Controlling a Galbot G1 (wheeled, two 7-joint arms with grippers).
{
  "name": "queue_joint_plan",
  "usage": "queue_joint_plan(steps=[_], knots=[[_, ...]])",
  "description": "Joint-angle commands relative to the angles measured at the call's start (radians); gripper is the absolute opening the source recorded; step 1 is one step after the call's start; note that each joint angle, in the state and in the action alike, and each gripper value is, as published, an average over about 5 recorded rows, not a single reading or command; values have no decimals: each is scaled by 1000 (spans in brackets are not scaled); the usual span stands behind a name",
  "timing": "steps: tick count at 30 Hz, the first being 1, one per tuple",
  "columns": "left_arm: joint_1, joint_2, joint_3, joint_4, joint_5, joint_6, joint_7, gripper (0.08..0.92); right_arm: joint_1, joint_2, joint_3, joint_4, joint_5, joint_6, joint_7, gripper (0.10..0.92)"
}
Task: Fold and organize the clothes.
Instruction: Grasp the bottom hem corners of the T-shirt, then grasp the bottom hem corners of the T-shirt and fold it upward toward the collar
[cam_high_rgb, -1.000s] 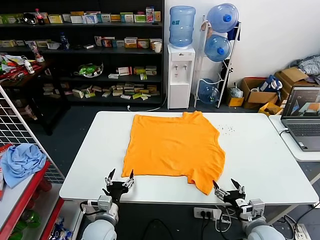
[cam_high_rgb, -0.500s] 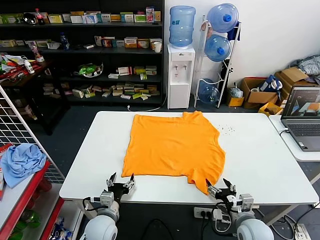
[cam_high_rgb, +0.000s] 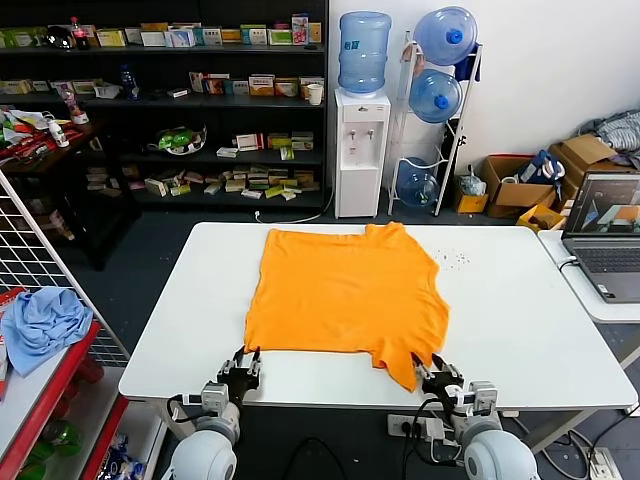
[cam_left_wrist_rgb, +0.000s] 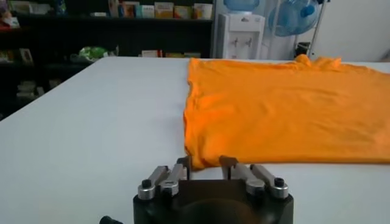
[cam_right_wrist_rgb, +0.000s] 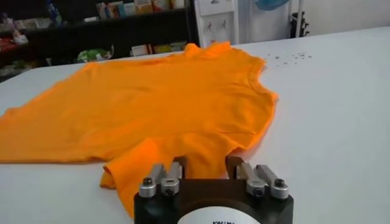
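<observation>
The orange T-shirt (cam_high_rgb: 345, 290) lies spread flat on the white table (cam_high_rgb: 520, 320), plain side up, no lettering showing. My left gripper (cam_high_rgb: 245, 362) is at the table's near edge, open, its fingers straddling the shirt's near left corner (cam_left_wrist_rgb: 204, 152). My right gripper (cam_high_rgb: 428, 372) is open at the near right, with its fingers on either side of the folded sleeve tip (cam_right_wrist_rgb: 201, 152). The shirt shows in the left wrist view (cam_left_wrist_rgb: 280, 109) and the right wrist view (cam_right_wrist_rgb: 164, 103). Neither gripper has closed on the cloth.
A laptop (cam_high_rgb: 605, 235) stands on a side table at the right. A light blue cloth (cam_high_rgb: 40, 320) lies on a red rack at the left. A water dispenser (cam_high_rgb: 361, 150) and shelves stand behind the table.
The left gripper has come down at the shirt's near left corner, and the right has moved to the sleeve tip. The shirt has not moved.
</observation>
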Motion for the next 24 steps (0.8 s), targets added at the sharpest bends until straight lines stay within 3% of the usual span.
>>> queue_joint_plan(steps=[1,8,17,24], knots=[[0,0,0,-5,-3,6,0,274,-4,2,-3,11,0,-1,2,302],[18,3,-2,-39,2,-9,-4,105,-55,-13,6,85,-8,-4,14,130],[89,40,-17,-151,5,-12,-12,93,-227,-61,40,278,-69,5,42,124],[218,82,-40,-255,30,-24,-11,93,-363,-87,71,388,-133,21,57,124]])
